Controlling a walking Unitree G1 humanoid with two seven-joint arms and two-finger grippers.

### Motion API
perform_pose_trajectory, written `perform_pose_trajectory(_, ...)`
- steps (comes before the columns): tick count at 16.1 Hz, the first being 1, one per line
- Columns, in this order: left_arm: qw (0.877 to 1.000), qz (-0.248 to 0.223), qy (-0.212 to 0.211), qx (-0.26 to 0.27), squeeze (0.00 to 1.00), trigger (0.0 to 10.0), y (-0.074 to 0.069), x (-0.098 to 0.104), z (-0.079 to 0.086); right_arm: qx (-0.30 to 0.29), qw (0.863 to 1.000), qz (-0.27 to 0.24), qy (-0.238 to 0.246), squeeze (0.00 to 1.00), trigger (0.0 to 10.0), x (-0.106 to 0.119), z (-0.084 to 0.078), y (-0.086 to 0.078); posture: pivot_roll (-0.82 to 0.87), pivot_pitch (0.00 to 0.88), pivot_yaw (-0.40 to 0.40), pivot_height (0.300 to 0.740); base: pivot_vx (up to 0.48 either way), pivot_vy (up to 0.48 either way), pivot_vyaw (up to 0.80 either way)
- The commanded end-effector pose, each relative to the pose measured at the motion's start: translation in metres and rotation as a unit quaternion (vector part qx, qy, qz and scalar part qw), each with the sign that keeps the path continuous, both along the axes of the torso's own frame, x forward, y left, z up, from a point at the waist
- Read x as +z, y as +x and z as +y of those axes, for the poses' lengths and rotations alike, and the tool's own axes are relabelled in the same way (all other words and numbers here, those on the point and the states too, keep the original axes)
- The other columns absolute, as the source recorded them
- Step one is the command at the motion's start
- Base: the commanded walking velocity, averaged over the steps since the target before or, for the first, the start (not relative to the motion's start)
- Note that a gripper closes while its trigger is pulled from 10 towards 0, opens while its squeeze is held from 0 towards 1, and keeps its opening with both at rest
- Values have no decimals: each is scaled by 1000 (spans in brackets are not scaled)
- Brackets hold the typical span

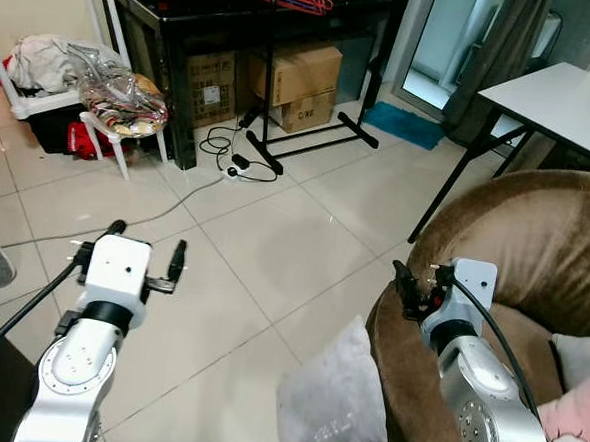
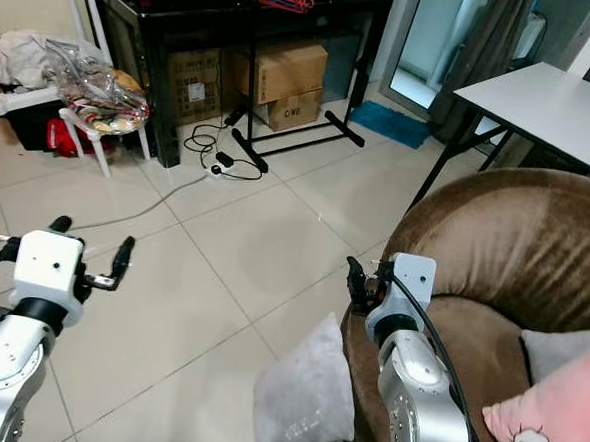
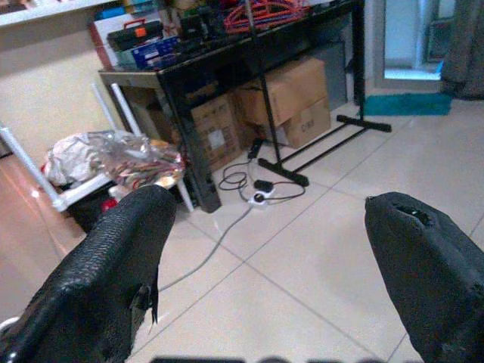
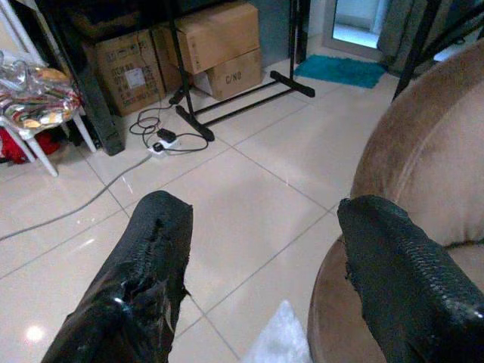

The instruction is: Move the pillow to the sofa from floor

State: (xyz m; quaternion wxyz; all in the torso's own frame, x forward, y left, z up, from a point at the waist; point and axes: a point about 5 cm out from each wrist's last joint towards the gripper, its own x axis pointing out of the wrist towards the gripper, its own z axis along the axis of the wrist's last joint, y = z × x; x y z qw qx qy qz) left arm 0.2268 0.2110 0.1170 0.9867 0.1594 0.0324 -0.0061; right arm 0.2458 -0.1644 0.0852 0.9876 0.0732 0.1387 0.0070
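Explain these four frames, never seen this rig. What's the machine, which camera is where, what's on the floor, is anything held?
It is a walking humanoid robot with two silver arms, each ending in two long black fingers. The two wide pictures come from a stereo camera on its head, looking down and forward. The other two come from cameras on its wrists, looking out between the fingers.

The left gripper hangs open over bare floor tiles. The right gripper is open too, above the edge of the brown sofa. Neither holds anything.

The grey pillow it has to move sits on the floor, leaning against the sofa's side. Further back are cardboard boxes, a cable and a white table.
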Motion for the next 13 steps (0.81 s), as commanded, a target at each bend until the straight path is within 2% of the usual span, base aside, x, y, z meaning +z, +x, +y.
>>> perform_pose_trajectory(1, 1000, 2, 2, 3, 0, 10000, 0, -2, 1, -10, 1000, 0, 2, 0, 10000, -1, -4, -1, -16, 0, -44, 665, 0, 0, 0)
perform_pose_trajectory(9, 1000, -8, -6, -3, 0, 10000, 2, -2, -2, -9, 1000, -3, 1, 0, 10000, -2, -1, 0, -15, 0, -43, 590, 0, 0, 0)
perform_pose_trajectory(13, 1000, -9, -14, 1, 0, 10000, 2, -1, -2, -4, 1000, -8, -5, 0, 10000, 0, 1, 1, -15, 0, -44, 575, 0, 0, 0)
